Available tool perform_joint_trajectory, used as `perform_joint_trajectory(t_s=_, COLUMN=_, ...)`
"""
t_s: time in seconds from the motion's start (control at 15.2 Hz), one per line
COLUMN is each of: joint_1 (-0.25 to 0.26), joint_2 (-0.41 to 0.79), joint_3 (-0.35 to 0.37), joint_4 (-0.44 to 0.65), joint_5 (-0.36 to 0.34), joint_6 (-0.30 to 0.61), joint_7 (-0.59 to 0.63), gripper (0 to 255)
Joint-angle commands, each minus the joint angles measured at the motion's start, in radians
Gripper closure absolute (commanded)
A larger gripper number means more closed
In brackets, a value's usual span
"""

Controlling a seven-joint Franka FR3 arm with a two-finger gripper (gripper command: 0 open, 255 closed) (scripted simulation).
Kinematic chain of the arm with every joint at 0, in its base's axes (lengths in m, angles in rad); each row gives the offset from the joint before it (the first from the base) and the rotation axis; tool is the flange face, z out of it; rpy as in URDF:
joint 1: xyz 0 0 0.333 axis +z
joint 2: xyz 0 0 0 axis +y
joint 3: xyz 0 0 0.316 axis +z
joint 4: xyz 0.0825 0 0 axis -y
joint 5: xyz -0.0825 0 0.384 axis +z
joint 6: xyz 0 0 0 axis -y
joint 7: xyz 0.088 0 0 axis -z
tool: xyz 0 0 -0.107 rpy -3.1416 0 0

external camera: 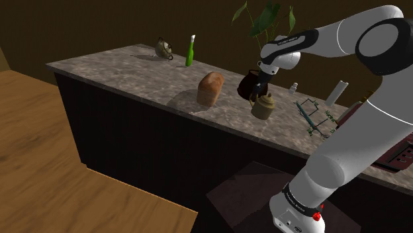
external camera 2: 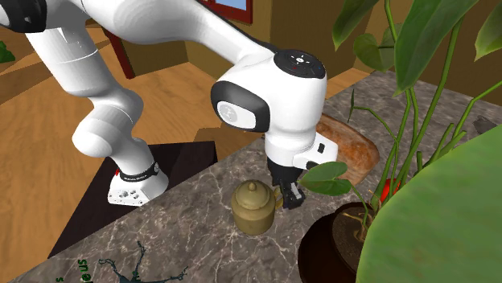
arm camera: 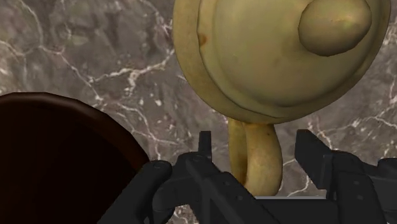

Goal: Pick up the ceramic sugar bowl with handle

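on the grey-brown marble counter (external camera: 132, 71), the olive-tan glazed sugar bowl with a knobbed lid (external camera: 263, 107) (external camera 2: 254, 207) (arm camera: 273, 57) sits upright, just beside the dark round plant pot (external camera 2: 338, 241) (arm camera: 57, 159). the black two-finger gripper (external camera: 260, 93) (external camera 2: 288, 193) (arm camera: 257, 143) is low at the bowl's side, fingers apart, straddling the loop handle (arm camera: 254, 162). wrist view shows a gap on both sides, so not gripped. a brown bread loaf (external camera: 210, 89) lies near.

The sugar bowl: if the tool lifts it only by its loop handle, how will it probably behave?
The sugar bowl looks rigid and glazed, so the thin handle may slip in the tool. Its weight sits to one side of the handle, so it would probably tilt. The knobbed lid seems only to rest on top and might slide off.
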State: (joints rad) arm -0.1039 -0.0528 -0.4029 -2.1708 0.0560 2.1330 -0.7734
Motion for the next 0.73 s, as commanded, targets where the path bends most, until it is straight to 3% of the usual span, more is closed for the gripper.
perform_joint_trajectory(t_s=0.0, joint_1=0.000, joint_2=0.001, joint_3=0.000, joint_4=-0.001, joint_5=0.000, joint_6=0.001, joint_7=0.000, gripper=255)
perform_joint_trajectory(t_s=0.66, joint_1=0.000, joint_2=-0.011, joint_3=0.001, joint_4=0.016, joint_5=-0.006, joint_6=-0.025, joint_7=0.005, gripper=255)
